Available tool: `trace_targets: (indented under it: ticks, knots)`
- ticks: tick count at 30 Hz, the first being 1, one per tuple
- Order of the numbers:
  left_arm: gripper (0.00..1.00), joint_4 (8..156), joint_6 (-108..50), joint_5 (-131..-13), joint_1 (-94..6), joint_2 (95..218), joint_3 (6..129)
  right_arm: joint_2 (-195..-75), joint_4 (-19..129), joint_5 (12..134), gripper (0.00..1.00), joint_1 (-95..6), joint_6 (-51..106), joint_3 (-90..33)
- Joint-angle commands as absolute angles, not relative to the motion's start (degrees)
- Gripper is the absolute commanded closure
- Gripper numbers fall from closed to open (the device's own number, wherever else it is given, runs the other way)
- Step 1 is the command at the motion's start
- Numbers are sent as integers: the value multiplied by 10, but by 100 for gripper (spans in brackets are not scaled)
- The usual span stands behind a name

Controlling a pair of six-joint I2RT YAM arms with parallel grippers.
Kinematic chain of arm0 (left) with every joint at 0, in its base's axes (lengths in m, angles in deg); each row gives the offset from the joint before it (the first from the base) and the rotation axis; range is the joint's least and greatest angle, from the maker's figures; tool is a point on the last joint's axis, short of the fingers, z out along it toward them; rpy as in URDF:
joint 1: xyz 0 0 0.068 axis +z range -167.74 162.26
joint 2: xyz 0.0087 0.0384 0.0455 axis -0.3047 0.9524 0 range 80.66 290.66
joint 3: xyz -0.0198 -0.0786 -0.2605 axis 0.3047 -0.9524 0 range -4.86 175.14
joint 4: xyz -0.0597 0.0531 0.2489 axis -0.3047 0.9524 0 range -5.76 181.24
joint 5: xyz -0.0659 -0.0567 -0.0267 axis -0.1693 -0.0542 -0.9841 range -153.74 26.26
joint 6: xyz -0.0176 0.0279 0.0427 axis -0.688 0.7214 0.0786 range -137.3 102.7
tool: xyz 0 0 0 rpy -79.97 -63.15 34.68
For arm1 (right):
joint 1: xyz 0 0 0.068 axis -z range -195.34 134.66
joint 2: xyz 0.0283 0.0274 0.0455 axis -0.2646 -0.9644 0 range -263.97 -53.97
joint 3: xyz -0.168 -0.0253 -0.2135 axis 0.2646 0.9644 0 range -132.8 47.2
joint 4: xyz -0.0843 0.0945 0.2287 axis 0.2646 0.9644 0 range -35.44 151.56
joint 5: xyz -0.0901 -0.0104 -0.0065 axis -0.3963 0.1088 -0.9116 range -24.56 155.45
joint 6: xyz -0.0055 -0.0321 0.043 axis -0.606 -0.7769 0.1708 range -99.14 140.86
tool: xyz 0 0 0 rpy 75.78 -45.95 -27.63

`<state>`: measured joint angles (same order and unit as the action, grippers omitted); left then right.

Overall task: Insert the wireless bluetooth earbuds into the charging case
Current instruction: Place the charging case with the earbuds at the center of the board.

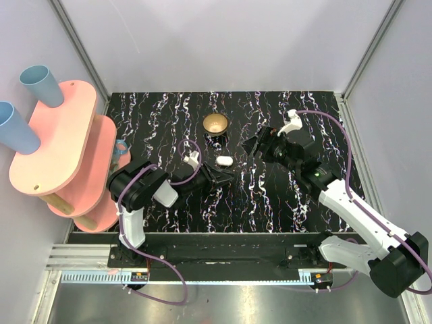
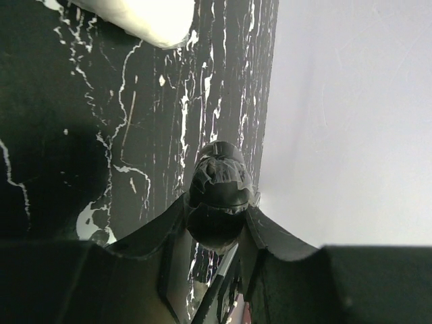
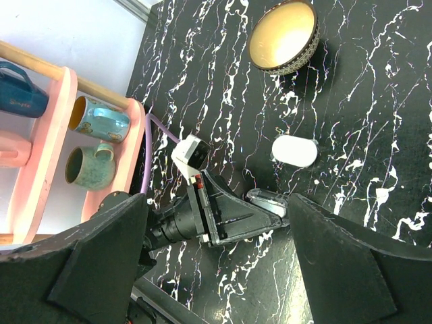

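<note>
Care pays here: the charging case [image 1: 224, 161] lies on the tabletop [image 1: 270, 202] just beyond your left hand [image 1: 230, 178], its fingers slightly apart, while your right hand [image 1: 252, 145] hangs spread wide nearby. No earbuds show; find those 2 first, then move in slowly.
</note>
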<state>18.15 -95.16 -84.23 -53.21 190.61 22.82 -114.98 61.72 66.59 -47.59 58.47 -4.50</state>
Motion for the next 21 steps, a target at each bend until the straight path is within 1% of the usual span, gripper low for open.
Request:
trace_targets:
  ticks: [1, 3, 9, 12, 19, 21]
  knots:
    - [77, 186, -961, -807, -534, 1903, 241, -1146, 599, 668, 8, -472, 577, -48]
    - [73, 199, -953, -801, -534, 1898, 243, -1146, 599, 668, 8, -472, 578, -47]
    - [72, 200, -972, -816, -534, 1925, 263, -1144, 598, 668, 8, -472, 578, -46]
    - [67, 183, -982, -815, -533, 1937, 264, -1143, 597, 669, 8, -472, 578, -46]
    - [65, 175, -993, -821, -534, 1947, 262, -1137, 598, 667, 8, -472, 573, -42]
    - [62, 174, -997, -823, -533, 1948, 263, -1138, 596, 667, 8, -472, 573, -43]
